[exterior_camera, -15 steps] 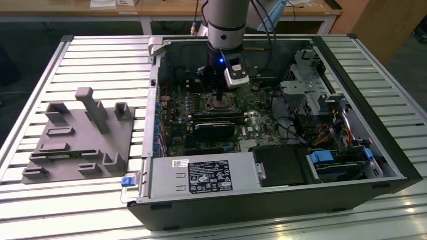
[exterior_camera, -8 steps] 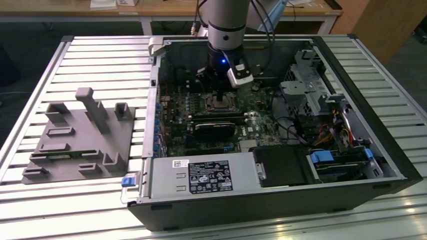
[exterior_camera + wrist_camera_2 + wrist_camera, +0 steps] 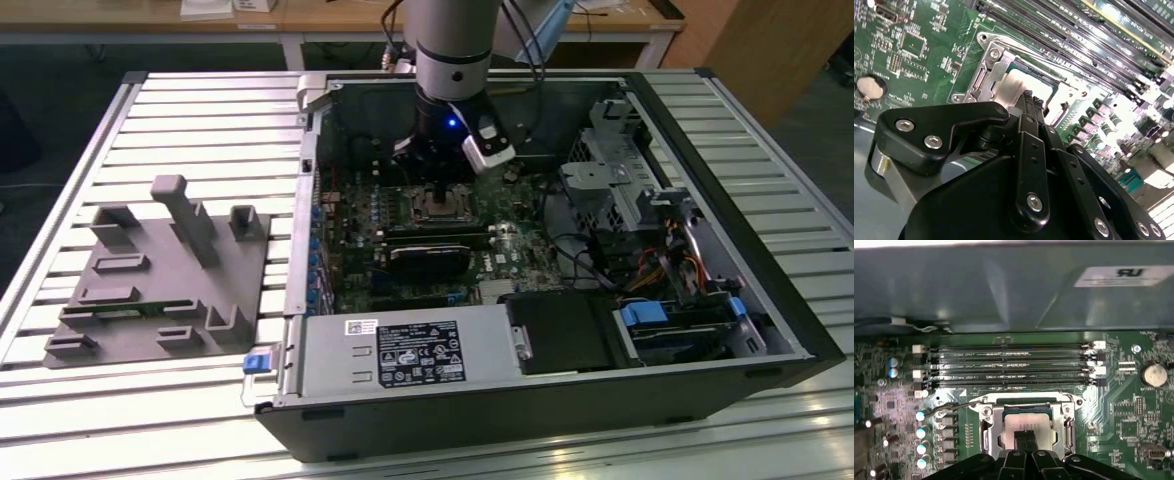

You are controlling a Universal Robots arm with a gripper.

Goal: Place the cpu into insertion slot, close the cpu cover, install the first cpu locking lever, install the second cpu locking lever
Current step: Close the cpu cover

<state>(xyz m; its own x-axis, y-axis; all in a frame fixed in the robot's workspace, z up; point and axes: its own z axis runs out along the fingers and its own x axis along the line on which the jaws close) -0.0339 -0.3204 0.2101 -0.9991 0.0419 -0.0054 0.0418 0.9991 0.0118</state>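
Gripper (image 3: 1026, 436) is pinched narrow, fingertips (image 3: 1026, 95) together with nothing visible between them, and the tips sit right on or just above the cpu (image 3: 1026, 419). The cpu is in the socket and looks flat and seated. The cpu cover (image 3: 987, 434) seems to be lying down around it, with the grey top showing through the open centre.

One thin wire locking lever (image 3: 949, 406) sticks out sideways from a socket corner, so I'd guess it's not latched. Memory sticks (image 3: 1009, 365) run just beside the socket.

In the exterior view the arm comes straight down into the open computer case (image 3: 310, 200), toward its far side. The case lies on the slatted counter (image 3: 200, 110), with a grey fixture block (image 3: 147, 280) well apart on the exterior view's left.

What worries me: with that lever loose, the cover could spring up. Pushing off-centre with such narrow tips could tilt the chip and hurt the socket pins. A slip sideways would bang the memory sticks.
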